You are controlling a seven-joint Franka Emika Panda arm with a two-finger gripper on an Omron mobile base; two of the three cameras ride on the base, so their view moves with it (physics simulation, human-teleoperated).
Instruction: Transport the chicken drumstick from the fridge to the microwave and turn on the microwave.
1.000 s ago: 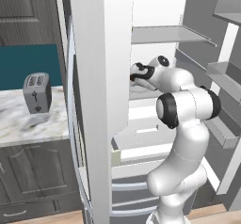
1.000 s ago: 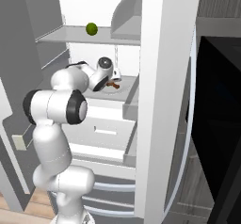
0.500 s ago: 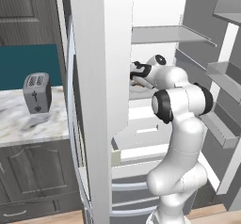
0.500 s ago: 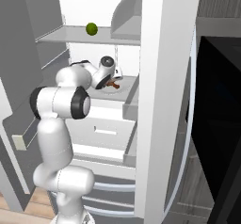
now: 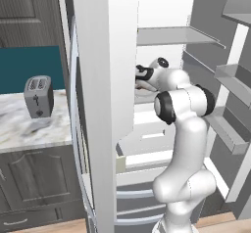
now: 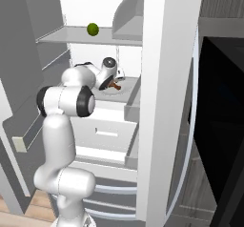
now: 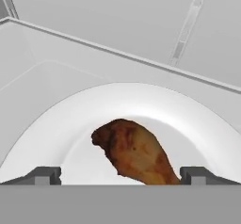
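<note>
Left base view: you've got the white arm reaching deep into the tall white fridge (image 5: 105,80), wrist at the mid shelf, w/ the two-finger gripper (image 5: 139,80) tucked behind the fridge's front wall, so fingers are hard to read from here; grey toaster (image 5: 38,96) sits well apart on the marble counter (image 5: 19,129), ignore it. Right base view: better angle, gripper (image 6: 116,84) is angled down over a white round plate (image 6: 125,90) on the mid shelf, and you can just catch the small orange-brown chicken drumstick (image 6: 114,85) under the hand; small green round fruit (image 6: 93,29) is up on the shelf above, black built-in microwave (image 6: 224,121) w/ dark glass waits at right. Hand view: drumstick (image 7: 135,153) lies on the plate (image 7: 56,129), sitting btwn the two dark fingertips (image 7: 44,175), jaws spread wide, nothing gripped yet. My read: you're in the final approach to the grasp. Drumstick's thick end points up-left, narrow end runs toward the right fingertip, so it's off-centre; I'd nudge right to centre it, drop until tips nearly meet the plate, then close slowly across the meaty part, since the rounded surface could squirt out sideways.
</note>
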